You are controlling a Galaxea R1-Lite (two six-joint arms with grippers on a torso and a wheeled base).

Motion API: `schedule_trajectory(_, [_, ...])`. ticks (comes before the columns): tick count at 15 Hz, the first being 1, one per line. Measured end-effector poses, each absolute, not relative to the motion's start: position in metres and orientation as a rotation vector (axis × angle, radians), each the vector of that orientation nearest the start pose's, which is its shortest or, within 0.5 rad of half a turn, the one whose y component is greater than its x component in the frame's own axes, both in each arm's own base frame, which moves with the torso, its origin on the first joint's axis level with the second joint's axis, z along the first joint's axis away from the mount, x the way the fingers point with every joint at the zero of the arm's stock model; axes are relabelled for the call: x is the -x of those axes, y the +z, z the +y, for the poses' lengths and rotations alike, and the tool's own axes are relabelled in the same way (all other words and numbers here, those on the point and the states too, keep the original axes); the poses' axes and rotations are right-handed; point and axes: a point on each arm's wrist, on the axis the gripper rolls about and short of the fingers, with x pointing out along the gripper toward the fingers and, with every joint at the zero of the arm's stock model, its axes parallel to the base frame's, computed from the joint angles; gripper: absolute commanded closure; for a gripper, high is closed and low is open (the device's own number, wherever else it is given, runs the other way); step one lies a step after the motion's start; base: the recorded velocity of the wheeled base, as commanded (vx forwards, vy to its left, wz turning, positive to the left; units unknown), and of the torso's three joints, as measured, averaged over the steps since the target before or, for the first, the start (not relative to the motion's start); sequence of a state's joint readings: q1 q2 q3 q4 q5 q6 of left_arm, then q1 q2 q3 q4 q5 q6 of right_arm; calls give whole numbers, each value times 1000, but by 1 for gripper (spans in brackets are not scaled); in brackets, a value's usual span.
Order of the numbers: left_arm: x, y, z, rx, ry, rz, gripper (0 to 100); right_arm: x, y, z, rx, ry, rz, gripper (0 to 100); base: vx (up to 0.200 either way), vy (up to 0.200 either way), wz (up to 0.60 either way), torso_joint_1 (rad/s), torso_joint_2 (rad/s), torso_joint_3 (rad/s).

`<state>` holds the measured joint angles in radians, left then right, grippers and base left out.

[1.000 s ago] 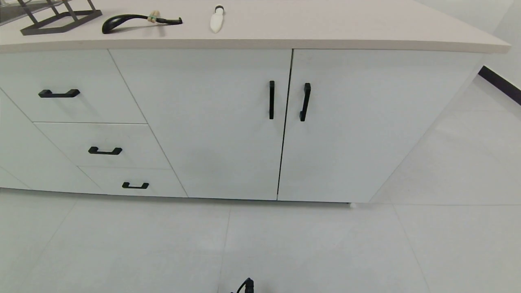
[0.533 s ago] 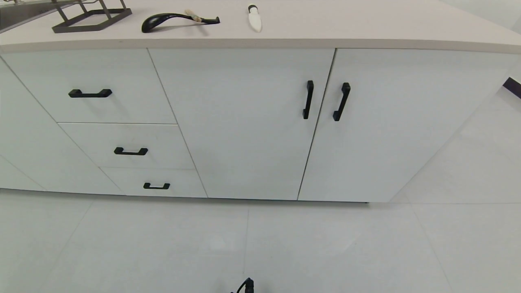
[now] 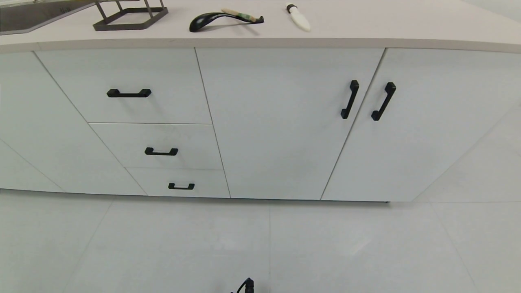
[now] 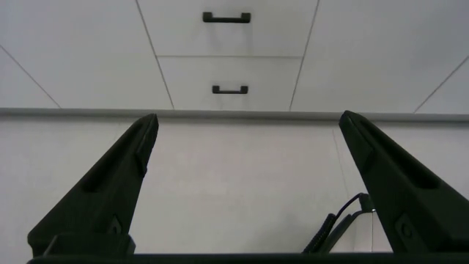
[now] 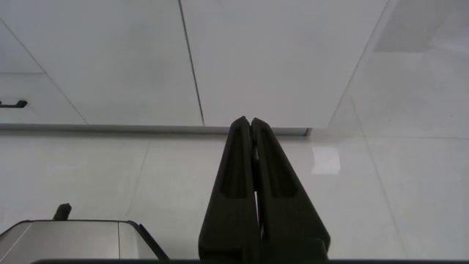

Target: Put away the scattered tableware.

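Black ladle [image 3: 201, 22] and white knife [image 3: 299, 22] lie on the countertop [image 3: 407, 24] — light, stiff, probably slick; I'd pinch each mid-handle. My left gripper [image 4: 249, 121] is spread wide, right gripper [image 5: 250, 128] pressed together

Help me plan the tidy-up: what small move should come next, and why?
Probably lift the open left claw toward the countertop: the black ladle and white knife lie up there, while it and the shut right claw sit low, facing the cabinet near the floor.
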<state>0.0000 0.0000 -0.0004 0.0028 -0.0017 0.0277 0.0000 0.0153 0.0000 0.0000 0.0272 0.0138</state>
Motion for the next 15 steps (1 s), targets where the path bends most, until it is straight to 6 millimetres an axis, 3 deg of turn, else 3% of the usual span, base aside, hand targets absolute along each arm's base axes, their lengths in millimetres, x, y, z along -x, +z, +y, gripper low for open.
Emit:
schedule_trajectory(9, [23, 75, 0, -19, -2, 2, 0, 22, 76, 1, -13, 27, 16, 100, 200, 0, 0, 4, 2, 4])
schedule_trajectory(12, [23, 75, 0, -18, -8, 2, 0, 22, 76, 1, -11, 28, 17, 100, 0, 0, 0, 0, 0, 0])
schedule_trajectory(15, [23, 75, 0, -18, -8, 3, 0, 22, 76, 1, -11, 27, 16, 100, 0, 0, 600, -1, -1, 1])
